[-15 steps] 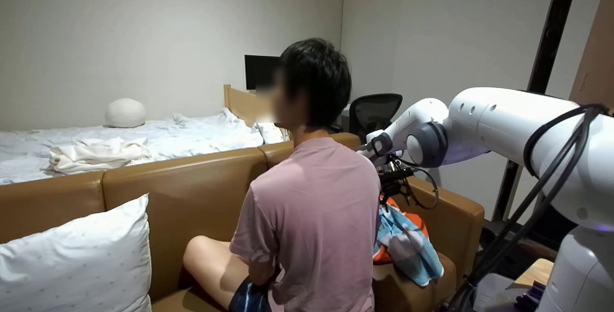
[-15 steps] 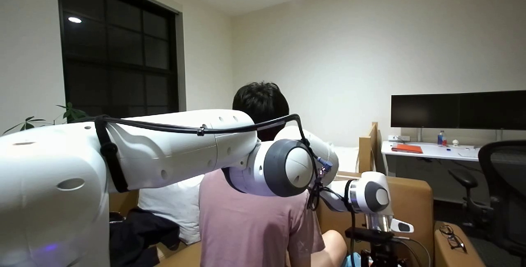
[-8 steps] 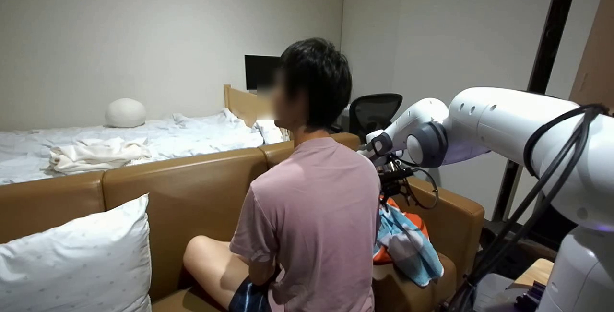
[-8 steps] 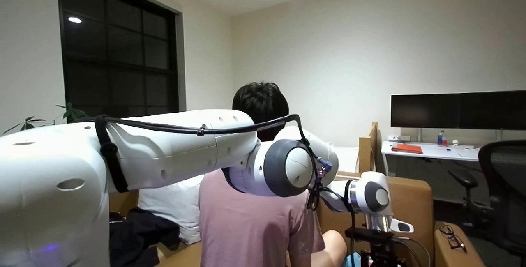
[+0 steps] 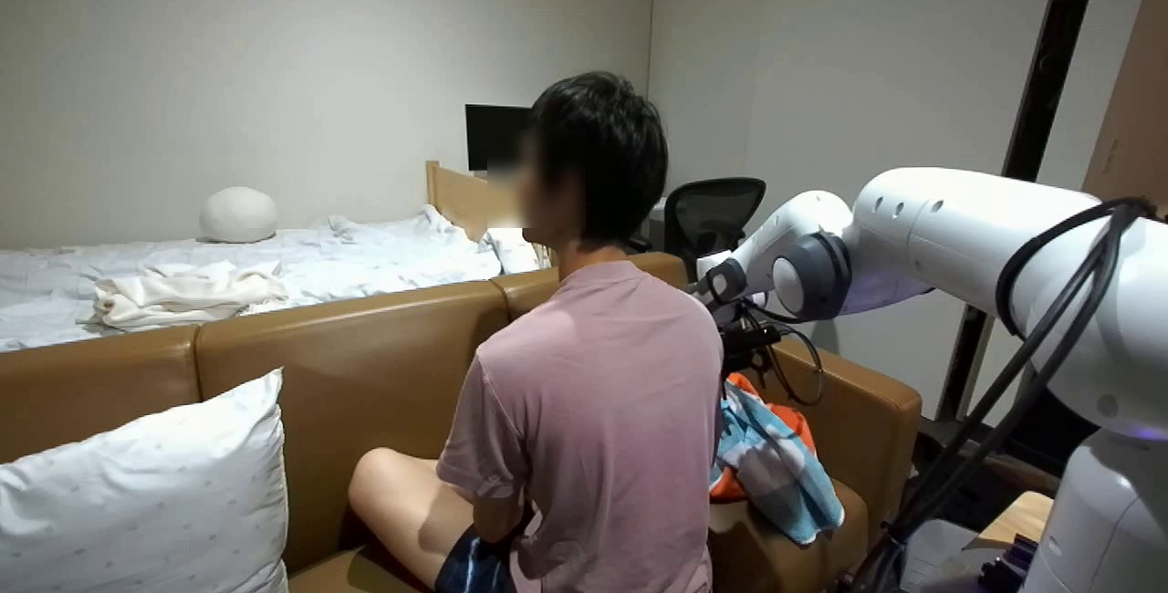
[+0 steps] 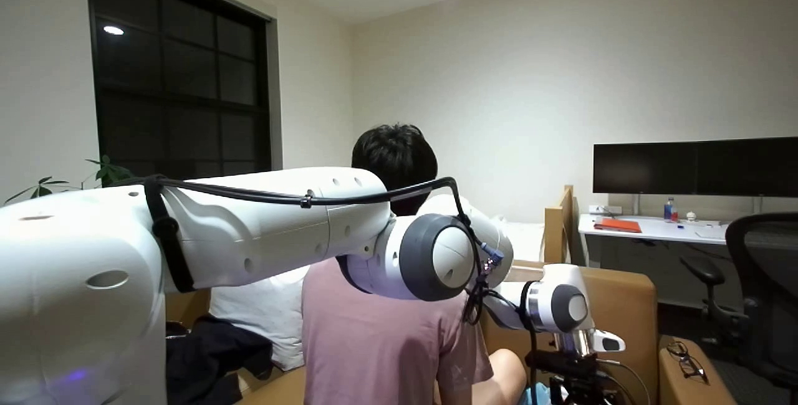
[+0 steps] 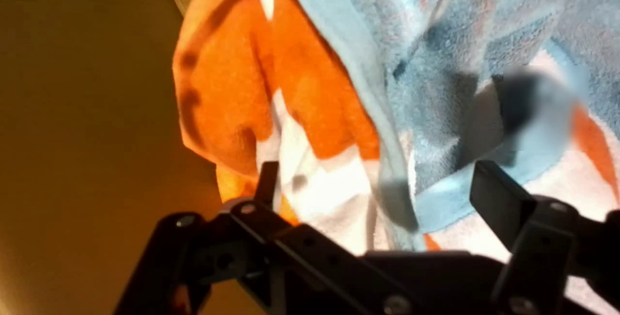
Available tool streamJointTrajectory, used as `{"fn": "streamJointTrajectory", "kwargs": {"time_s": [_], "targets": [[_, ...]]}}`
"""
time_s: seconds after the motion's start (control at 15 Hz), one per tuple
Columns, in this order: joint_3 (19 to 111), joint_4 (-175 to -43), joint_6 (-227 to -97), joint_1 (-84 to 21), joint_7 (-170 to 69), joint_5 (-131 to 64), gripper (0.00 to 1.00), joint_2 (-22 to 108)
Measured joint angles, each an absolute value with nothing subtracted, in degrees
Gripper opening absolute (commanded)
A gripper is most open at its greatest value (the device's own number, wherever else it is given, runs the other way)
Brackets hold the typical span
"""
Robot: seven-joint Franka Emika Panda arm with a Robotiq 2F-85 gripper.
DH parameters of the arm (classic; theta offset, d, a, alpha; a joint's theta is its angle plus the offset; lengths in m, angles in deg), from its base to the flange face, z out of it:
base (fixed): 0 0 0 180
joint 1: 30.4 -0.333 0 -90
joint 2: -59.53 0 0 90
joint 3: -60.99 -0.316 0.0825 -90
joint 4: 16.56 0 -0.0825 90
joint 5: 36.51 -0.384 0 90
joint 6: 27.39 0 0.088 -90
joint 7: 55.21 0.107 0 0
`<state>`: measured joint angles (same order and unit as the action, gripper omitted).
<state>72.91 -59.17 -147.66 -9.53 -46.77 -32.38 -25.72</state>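
Wrist view: cloth [image 7: 421,106] below jaws.

One gripper [image 7: 380,189] in the wrist view, with two fingers [image 7: 501,203] at 7 and 4 o'clock; one heap of towelling [image 7: 421,106] at 2, its number of pieces unclear. One person [image 5: 611,410], one robot arm [image 5: 985,237], one sofa [image 5: 365,383] and one office chair [image 5: 716,207] in both exterior views. In an exterior view, one pillow [image 5: 164,493] at 8 o'clock and one round white object [image 5: 239,214] at 9. In an exterior view, two monitors [image 6: 645,168] at 3 o'clock, one pair of glasses [image 6: 687,360] at 4 and one window [image 6: 187,81] at 10
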Motion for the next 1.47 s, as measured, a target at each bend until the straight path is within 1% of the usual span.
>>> {"fn": "streamJointTrajectory", "kwargs": {"time_s": [0.33,0.4,0.47,0.67,1.07,1.13,1.2,1.27,1.47], "targets": [[72.9,-62.9,-153.5,-9.4,-46.8,-32.4,1.00,-26.1],[72.9,-63.4,-153.9,-9.4,-46.8,-32.4,0.92,-26.0],[72.9,-63.8,-154.1,-9.4,-46.8,-32.4,0.74,-26.0],[72.9,-64.4,-154.4,-9.3,-46.8,-32.4,0.53,-26.0],[72.9,-64.9,-154.6,-9.3,-46.8,-32.4,0.15,-25.5],[72.9,-64.9,-154.6,-9.3,-46.8,-32.4,0.07,-25.5],[72.9,-64.9,-154.6,-9.4,-46.8,-32.4,0.02,-25.4],[72.9,-65.0,-154.5,-9.4,-46.8,-32.4,0.00,-25.3],[72.9,-65.1,-153.2,-9.4,-46.8,-32.4,0.01,-25.0]]}}
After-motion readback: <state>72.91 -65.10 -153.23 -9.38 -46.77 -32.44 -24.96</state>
